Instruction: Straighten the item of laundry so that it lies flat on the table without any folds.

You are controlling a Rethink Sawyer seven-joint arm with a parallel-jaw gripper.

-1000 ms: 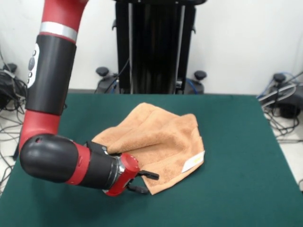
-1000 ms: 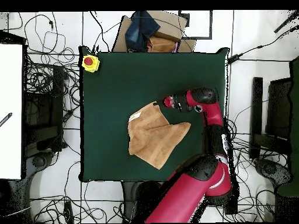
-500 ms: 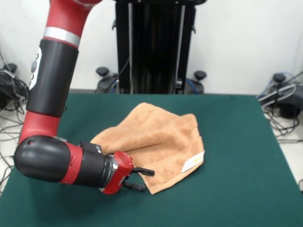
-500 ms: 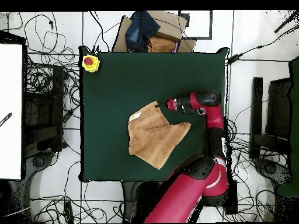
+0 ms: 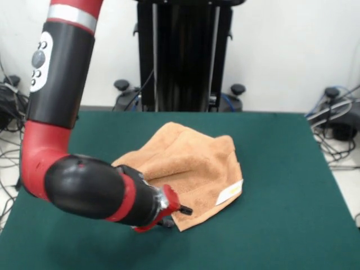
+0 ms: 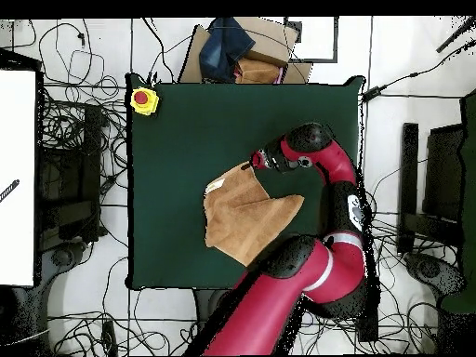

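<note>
Showing no readable writing anywhere; small white label (image 5: 230, 194) sitting at the towel's (image 5: 188, 163) edge, print too small to read.

A yellow box with a red button (image 6: 143, 99) sits at one corner of the green surface in the overhead view. Past the adjoining edge lies a brown cardboard piece (image 6: 270, 46) with a dark blue bundle (image 6: 226, 46) on it (possibly cloth). Black cables (image 6: 79, 130) sprawl over the pale floor, and a tall black stand (image 5: 183, 55) rises before the white wall.

My red and black arm (image 5: 84, 185) bends sharply at the elbow, wrist low and tilted down, gripper (image 5: 179, 214) tips just showing.
</note>
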